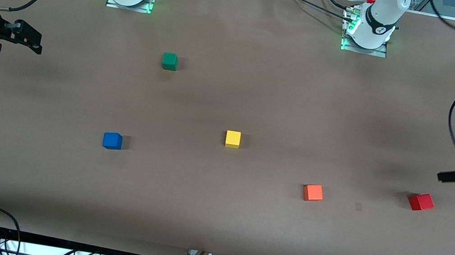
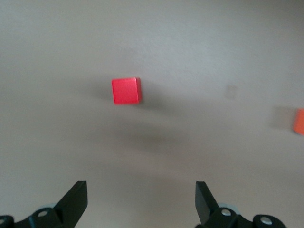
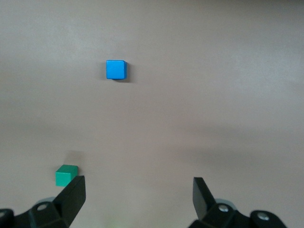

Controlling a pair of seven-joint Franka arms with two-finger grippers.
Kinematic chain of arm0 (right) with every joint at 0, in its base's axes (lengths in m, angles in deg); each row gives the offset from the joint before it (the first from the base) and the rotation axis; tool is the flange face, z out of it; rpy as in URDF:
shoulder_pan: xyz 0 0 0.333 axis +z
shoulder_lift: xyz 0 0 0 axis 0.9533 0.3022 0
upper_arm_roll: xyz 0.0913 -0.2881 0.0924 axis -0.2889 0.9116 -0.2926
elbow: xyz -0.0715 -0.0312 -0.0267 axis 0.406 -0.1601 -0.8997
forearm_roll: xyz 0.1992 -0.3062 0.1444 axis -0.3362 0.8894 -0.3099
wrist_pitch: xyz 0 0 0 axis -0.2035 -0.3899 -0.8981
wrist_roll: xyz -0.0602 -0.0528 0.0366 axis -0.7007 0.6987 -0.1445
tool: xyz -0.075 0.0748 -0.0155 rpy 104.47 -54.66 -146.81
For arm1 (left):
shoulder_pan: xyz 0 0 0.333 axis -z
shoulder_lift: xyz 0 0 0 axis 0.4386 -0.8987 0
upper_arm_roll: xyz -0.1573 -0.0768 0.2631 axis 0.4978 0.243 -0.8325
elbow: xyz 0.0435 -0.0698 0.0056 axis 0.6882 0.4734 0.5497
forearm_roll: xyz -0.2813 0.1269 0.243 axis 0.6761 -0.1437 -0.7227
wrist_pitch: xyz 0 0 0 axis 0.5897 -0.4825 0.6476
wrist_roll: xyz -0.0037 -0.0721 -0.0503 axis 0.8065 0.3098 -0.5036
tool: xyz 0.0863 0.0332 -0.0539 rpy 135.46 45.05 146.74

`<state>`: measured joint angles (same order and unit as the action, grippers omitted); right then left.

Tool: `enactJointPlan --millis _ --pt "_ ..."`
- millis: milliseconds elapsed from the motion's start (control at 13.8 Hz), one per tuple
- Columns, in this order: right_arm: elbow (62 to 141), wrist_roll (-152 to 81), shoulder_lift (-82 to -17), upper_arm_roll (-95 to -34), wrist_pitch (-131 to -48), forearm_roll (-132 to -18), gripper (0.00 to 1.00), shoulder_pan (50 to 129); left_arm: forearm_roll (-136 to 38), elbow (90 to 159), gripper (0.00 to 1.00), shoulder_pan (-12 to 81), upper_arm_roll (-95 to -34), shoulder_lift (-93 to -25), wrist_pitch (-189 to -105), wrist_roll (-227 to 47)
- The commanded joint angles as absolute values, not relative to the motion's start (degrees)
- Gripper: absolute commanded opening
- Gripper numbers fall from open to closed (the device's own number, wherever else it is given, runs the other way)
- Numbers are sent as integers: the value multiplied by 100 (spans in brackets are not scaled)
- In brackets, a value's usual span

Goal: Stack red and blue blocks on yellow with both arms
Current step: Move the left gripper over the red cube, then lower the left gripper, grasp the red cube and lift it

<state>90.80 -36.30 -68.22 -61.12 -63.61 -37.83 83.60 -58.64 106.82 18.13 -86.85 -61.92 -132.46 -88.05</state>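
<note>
Watching from my console, I saw both arms up in the air with nothing stacked yet. The left gripper (image 1: 443, 176) hung over the table's edge at the left arm's end, its fingers spread wide and empty, with the red block (image 1: 421, 202) resting on the brown table (image 1: 213, 216) close beneath it. The right gripper (image 1: 37, 42) hovered over the edge at the right arm's end, fingers likewise apart and holding nothing. The blue block (image 1: 112, 141) sat toward that arm's end but well apart from it, nearer to the front camera than the green cube (image 1: 169, 61). The yellow block (image 1: 233, 139) stood alone around the middle of the table, untouched.

My worries were several. The red block looked turned at an angle to the table's edges, so I judged that fingers coming down square to the edges might catch its corners and skid it instead of clamping its flat faces. The orange cube (image 1: 313, 192) lay between the red block and the yellow one, near the likely carrying path; a low carry could knock it, and its colour could be mistaken for red. In the right wrist view the green cube sat close to one finger, inviting a wrong pick. Both arms heading for the yellow block together could collide.
</note>
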Motion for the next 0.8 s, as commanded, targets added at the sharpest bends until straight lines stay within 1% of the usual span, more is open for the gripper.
enactJointPlan --millis 0,291,508,726 --pt "8964 -3712 -6807 -6115 -6245 -3811 100 8322 -5873 10643 100 1688 -8659 -6693 -13885 -8750" --pt "8964 -3704 -6807 -6124 -6245 -3811 100 8322 -5882 10907 100 1512 -8659 -7274 -15239 -8602" --pt "8964 -3704 -6807 -6124 -6254 -3811 100 8322 -5803 10933 100 1353 -8615 -7521 -15619 -8364" --pt "8964 -3704 -6807 -6124 -6254 -3811 100 8322 -5741 11152 100 1345 -8615 -7582 -16013 -8364"
